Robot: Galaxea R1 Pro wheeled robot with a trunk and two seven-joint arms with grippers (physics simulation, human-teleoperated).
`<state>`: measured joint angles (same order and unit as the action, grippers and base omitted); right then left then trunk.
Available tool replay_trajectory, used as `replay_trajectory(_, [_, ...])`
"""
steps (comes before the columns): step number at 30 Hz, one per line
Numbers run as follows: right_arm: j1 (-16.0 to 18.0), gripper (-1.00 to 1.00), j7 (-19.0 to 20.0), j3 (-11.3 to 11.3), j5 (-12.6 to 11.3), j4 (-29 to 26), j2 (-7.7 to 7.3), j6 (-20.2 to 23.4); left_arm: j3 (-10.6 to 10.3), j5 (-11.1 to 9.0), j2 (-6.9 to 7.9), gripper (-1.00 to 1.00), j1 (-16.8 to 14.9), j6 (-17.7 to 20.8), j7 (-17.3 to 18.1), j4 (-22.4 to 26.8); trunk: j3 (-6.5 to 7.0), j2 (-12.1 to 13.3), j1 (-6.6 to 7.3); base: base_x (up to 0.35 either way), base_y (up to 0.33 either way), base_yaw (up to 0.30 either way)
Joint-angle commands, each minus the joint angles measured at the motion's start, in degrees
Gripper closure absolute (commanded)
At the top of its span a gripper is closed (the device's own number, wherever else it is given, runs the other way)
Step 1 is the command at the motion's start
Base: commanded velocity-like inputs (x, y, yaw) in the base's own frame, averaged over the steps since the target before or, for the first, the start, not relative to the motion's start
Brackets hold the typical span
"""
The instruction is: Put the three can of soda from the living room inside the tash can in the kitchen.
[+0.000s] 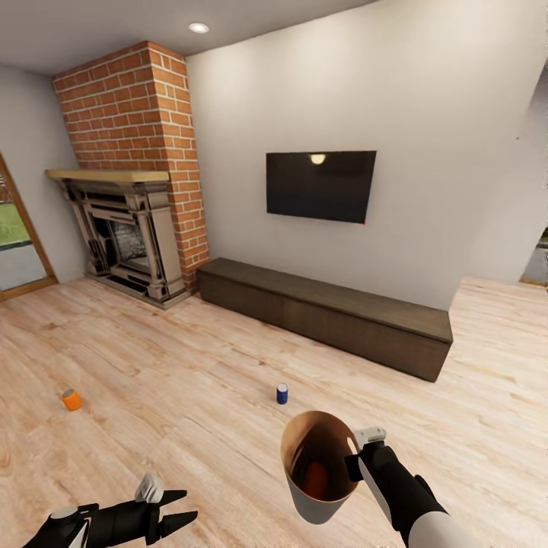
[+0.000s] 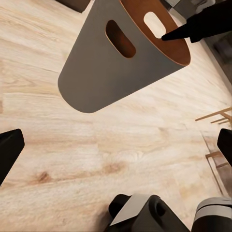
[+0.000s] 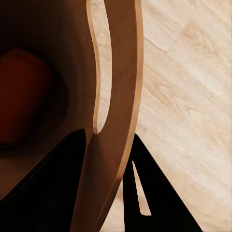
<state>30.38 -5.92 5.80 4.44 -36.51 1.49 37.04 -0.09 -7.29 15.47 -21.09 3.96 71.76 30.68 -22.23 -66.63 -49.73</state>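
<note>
The tash can (image 1: 323, 464), pale grey outside and tan-brown inside, hangs tilted above the floor, and my right gripper (image 1: 355, 459) is shut on its rim by the handle slot. An orange can of soda (image 1: 314, 478) lies inside it, also seen in the right wrist view (image 3: 24, 96). In that view my right gripper (image 3: 108, 169) pinches the bin wall (image 3: 116, 96). A dark blue can (image 1: 282, 393) stands upright on the floor just beyond the bin. Another orange can (image 1: 71, 399) lies on the floor far left. My left gripper (image 1: 181, 508) is open and holds nothing, low at the left. The left wrist view shows the bin (image 2: 116, 63) beyond my left gripper (image 2: 116, 150).
Light wood plank floor (image 1: 190, 358) stretches all around. A long dark low cabinet (image 1: 327, 316) runs along the back wall under a wall TV (image 1: 320, 185). A red brick chimney with fireplace (image 1: 129, 228) fills the back left corner, beside a glass door (image 1: 15, 243).
</note>
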Motion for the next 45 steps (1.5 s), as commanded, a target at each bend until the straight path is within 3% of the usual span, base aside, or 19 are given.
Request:
replay_trajectory(1, [0.03, 1.00, 0.03, 0.00, -0.22, -0.05, 0.01, -0.03, 0.00, 0.00, 0.00, -1.00, 0.00, 0.00, -0.02, 0.00, -0.09, -0.01, 0.00, 0.000, 0.000, -0.075])
replay_trajectory(22, [0.03, 1.00, 0.03, 0.00, -0.22, -0.05, 0.01, -0.04, 0.00, 0.00, 0.00, -1.00, 0.00, 0.00, -0.04, 0.00, -1.98, -0.01, 0.00, 0.010, 0.000, -0.017])
replay_trajectory(35, [0.03, 1.00, 0.08, 0.00, -0.22, -0.05, 0.01, -0.04, 0.00, 0.00, 0.00, -1.00, 0.00, 0.00, -0.04, 0.00, -2.13, -0.01, 0.00, 0.296, 0.000, -0.011])
replay_trajectory(45, [0.03, 1.00, 0.12, 0.00, -0.25, -0.05, 0.01, -0.03, 0.00, 0.00, 0.00, -1.00, 0.00, 0.00, -0.04, 0.00, -2.32, -0.01, 0.00, 0.263, 0.000, -0.216])
